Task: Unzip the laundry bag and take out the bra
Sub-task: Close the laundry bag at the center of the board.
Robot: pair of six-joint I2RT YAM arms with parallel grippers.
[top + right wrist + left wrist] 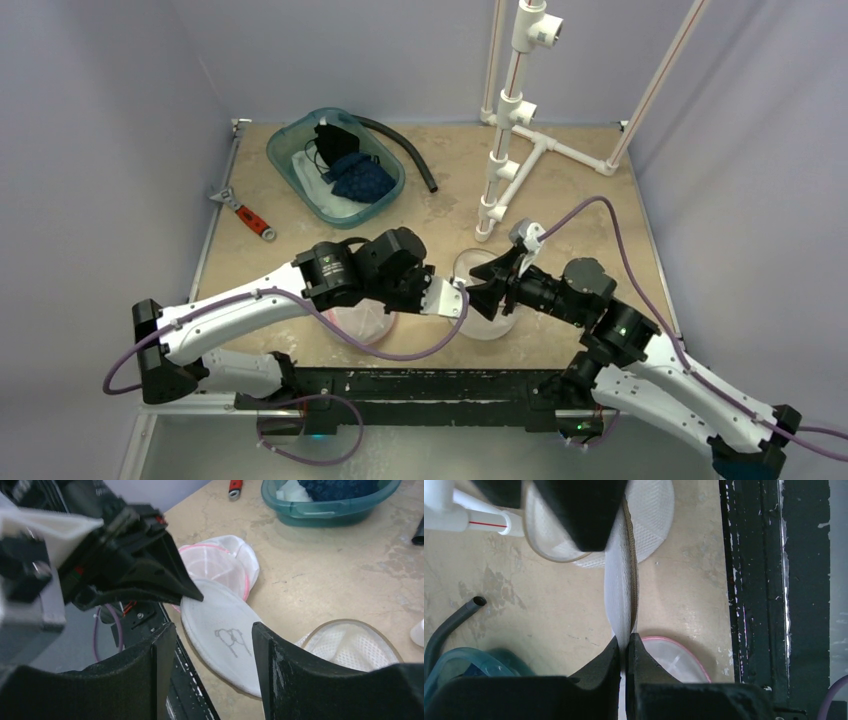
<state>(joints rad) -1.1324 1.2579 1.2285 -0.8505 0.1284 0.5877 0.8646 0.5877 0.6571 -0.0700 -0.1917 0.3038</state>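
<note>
— Left gripper (626, 643): how does it stand?
— Clamped tight on the laundry bag (619, 592) at its zipper rim, holding it off the table (590, 215), near the white pipe stand (511, 130), on the arms' side.
— And the right gripper (212, 626)?
— Jaws apart, empty, facing the bag's flat side.

Mottled beige stone-look tabletop (580, 210) lies beneath the left gripper (458, 295), with plain pale lilac walls (110, 120) rising beyond and beside it

Left gripper (626, 641) pinched closed; right gripper (214, 630) facing it, jaws apart; both arms reach inward.
</note>
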